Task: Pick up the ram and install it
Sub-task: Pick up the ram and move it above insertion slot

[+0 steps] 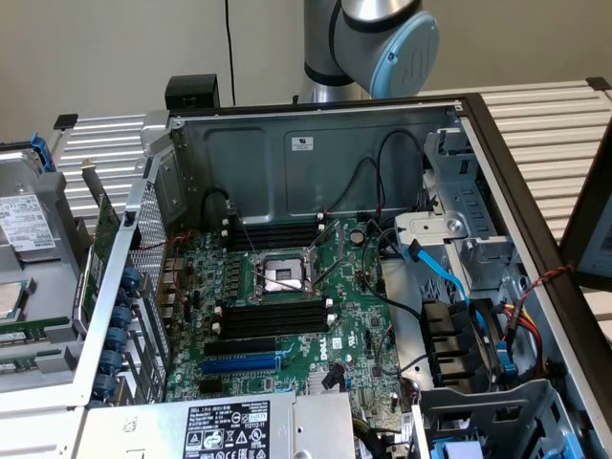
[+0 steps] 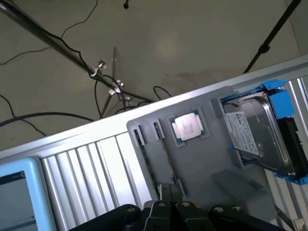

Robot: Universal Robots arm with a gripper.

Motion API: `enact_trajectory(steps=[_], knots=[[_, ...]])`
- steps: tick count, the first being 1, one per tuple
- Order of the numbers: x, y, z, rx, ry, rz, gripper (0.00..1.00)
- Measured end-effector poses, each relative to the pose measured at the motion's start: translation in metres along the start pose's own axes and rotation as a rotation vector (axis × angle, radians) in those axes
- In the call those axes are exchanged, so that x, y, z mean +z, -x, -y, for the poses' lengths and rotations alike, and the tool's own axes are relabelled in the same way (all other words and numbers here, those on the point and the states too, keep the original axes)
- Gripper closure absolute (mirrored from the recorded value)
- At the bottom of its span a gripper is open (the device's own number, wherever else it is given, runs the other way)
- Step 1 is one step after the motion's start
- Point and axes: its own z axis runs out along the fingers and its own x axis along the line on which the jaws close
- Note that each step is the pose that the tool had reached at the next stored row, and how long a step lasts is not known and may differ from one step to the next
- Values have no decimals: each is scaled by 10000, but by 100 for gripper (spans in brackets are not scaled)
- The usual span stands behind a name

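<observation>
Gripper (image 2: 169, 208) pinched together, hovering by the grey tray (image 2: 202, 163); ram (image 1: 33, 331) sits in that tray, nine o'clock off the case (image 1: 258, 163).

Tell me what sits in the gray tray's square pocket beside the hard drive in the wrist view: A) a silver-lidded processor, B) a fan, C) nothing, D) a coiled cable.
A: a silver-lidded processor lies in the square pocket of the gray tray, with the hard drive right beside it.
</observation>
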Motion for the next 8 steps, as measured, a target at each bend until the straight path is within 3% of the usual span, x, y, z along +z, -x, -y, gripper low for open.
enact_trajectory(steps=[4, 6, 8], knots=[[1, 1, -1, -693, -25, -45, 89], [2, 1, 0, -954, -100, -81, 89], [6, 0, 0, -1225, -218, -91, 89]])
